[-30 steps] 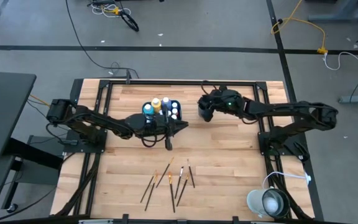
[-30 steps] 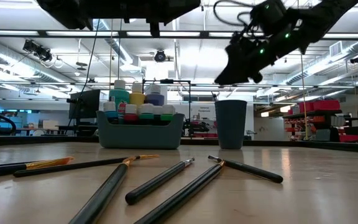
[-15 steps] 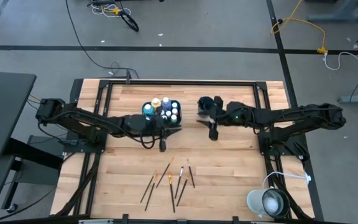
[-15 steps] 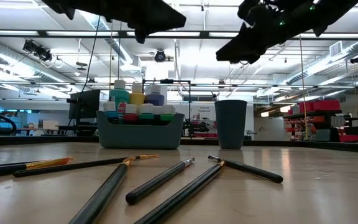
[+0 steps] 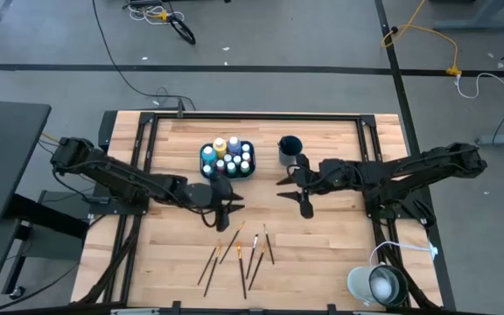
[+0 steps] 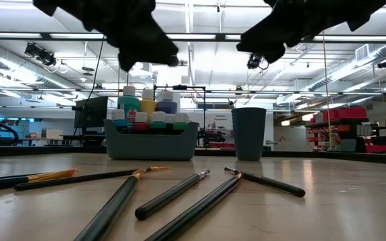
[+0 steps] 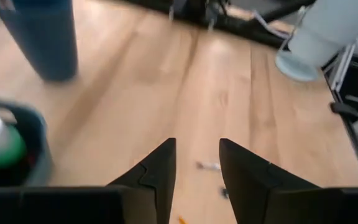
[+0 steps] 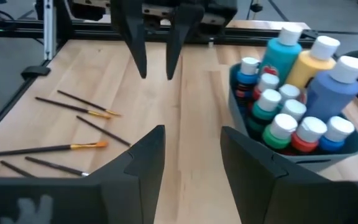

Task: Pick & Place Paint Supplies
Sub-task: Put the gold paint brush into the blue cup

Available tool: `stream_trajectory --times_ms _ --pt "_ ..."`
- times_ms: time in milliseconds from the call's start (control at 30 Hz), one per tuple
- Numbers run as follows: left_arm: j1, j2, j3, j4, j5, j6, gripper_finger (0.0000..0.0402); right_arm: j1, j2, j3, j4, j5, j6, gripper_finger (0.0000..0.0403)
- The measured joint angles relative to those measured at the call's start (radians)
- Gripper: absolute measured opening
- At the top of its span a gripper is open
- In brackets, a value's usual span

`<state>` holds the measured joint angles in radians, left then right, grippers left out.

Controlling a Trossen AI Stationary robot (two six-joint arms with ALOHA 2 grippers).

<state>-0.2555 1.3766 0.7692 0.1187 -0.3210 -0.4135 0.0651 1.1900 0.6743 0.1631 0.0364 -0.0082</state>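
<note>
Compared with a second ago, the left gripper [image 5: 227,209] has moved away from the teal tray [image 5: 205,166] toward the front of the table, and its fingers now stand apart with nothing between them. The right gripper [image 5: 304,203] has left the dark blue cup [image 5: 290,149] and also hangs open and empty above the bare wood. The paint bottles [image 5: 228,157] stand packed in the tray, while the paintbrushes [image 5: 239,254] lie loose near the front edge, so probably a brush is the next thing to pick.
</note>
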Motion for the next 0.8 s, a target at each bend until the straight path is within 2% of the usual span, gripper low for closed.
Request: stream_trajectory --times_ms 167,433,500,800 --pt "-0.077 0.000 0.000 -0.088 -0.004 -0.135 0.0123 0.015 0.000 0.000 0.000 0.000 0.000 0.0159" --pt "-0.181 0.094 0.001 -0.067 -0.079 -0.305 0.0122 0.021 0.001 0.000 0.014 0.000 0.000 0.0159" --pt "-0.188 0.120 0.001 -0.075 -0.065 -0.371 0.0122 0.021 0.001 0.000 0.015 0.000 0.000 0.0159" --pt "-0.219 0.212 0.000 -0.202 0.004 -0.478 0.0121 0.020 0.001 0.000 0.006 0.000 -0.002 0.0159"
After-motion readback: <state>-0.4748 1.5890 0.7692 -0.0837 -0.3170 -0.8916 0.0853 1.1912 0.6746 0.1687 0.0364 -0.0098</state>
